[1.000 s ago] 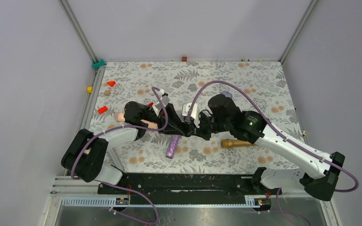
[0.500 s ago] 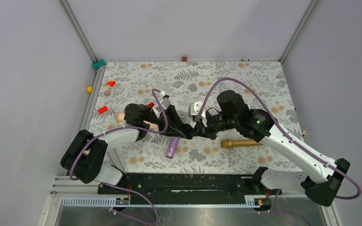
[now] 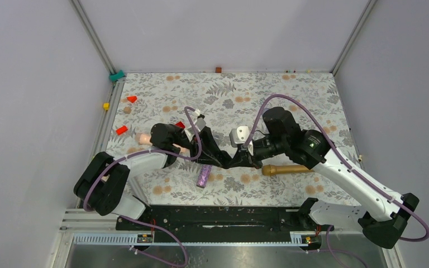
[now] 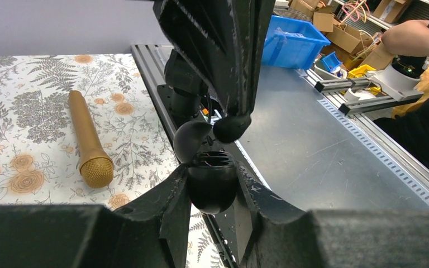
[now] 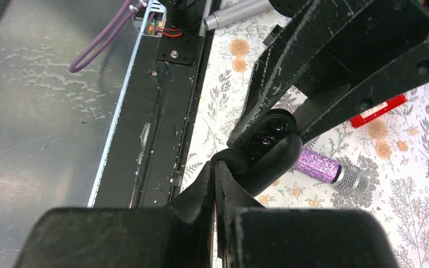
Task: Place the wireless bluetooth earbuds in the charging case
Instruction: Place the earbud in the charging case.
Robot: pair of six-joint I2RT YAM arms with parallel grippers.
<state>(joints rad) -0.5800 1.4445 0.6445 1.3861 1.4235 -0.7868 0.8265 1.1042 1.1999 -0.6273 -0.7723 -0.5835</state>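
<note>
Over the middle of the worktop [image 3: 313, 100], the left gripper [image 4: 212, 183] clamps the open charging case [image 4: 211, 196], its mouth just below the earbud [image 4: 232, 128] pinched in the closed right gripper [image 5: 217, 166].

The table cloth [image 3: 313, 89] is pale grey-white, printed with grey ferns and peach-orange blossoms. On it lie a gold microphone [image 3: 282, 169] to the right and a glittery purple microphone [image 3: 204, 175] near the middle. A red wedge [image 3: 132, 99], a red block [image 3: 122, 130] and a yellow cube [image 3: 106, 106] sit at the left, with a teal clip [image 3: 116, 75] in the far left corner. The charging case [image 4: 212, 184], the earbud [image 4: 232, 127], the left gripper [image 4: 211, 178] and the right gripper [image 5: 215, 167] are all black, the cables [image 3: 290, 106] are purple, and a bin [image 4: 293, 42] is blue.
</note>
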